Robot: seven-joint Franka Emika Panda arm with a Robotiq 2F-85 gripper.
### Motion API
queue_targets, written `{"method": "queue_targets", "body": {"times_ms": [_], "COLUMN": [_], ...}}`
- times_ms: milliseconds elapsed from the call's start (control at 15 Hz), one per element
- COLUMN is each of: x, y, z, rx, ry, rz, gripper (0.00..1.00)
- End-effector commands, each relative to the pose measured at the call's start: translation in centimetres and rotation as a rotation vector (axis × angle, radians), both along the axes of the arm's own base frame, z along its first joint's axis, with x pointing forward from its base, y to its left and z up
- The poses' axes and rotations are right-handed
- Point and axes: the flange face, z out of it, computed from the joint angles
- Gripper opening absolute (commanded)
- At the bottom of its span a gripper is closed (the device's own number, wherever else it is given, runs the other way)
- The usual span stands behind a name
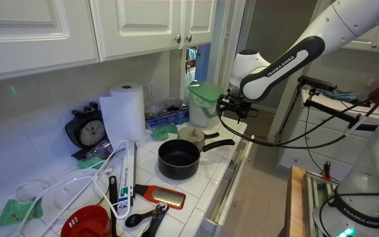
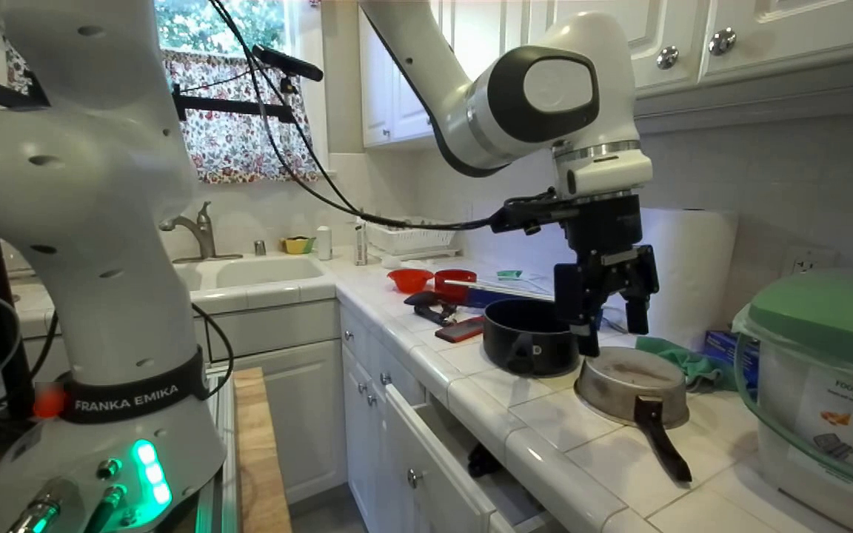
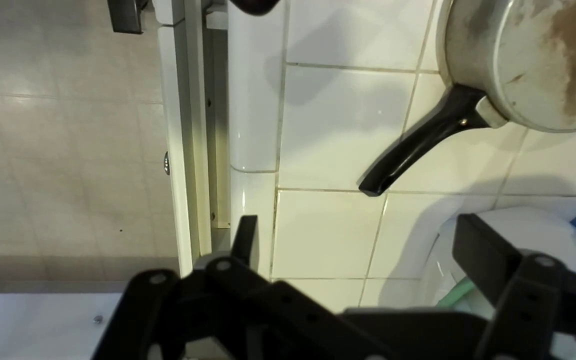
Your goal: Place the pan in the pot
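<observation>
So the gripper (image 3: 360, 240) is hovering above the tiled counter (image 3: 328, 230), and in the wrist view its 2 fingers (image 3: 485, 257) are standing wide apart, with bare counter showing in the gap. The pan (image 3: 543, 65) is lying upside down on the counter, stained base facing up, and it's sitting outside the grip: in the wrist view it's showing at the upper right, well ahead of the fingers. Its dark handle (image 3: 418, 142) is slanting back toward them, and the end is lining up with the space between the 2 fingers while sitting further up in that view. The black pot (image 1: 176, 169) is standing upright just beside the pan, though I'm not able to tell if the 2 are touching. A red grater (image 1: 168, 196) is lying on the pot's far side from the pan, and a green-lidded container (image 1: 204, 110) is standing near the pan in both exterior views.
</observation>
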Motion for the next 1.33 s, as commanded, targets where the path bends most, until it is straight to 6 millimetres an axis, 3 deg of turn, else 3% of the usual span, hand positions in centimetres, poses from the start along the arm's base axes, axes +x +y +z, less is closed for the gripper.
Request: {"method": "queue_targets", "body": {"times_ms": [0, 267, 333, 867, 1267], "x": [1.1, 1.7, 0.8, 1.5, 2.6], "y": [-1.3, -2.6, -2.1, -3.5, -3.3], "z": [-2.3, -3.8, -3.3, -4.2, -4.9], "rx": [0.026, 0.069, 0.052, -0.002, 0.11], "ry": [-0.024, -0.096, -0.064, -0.067, -0.124], "rz": [-0.029, -0.024, -0.03, -0.029, 0.03], "gripper": [1.0, 1.0, 1.0, 1.0, 1.0]}}
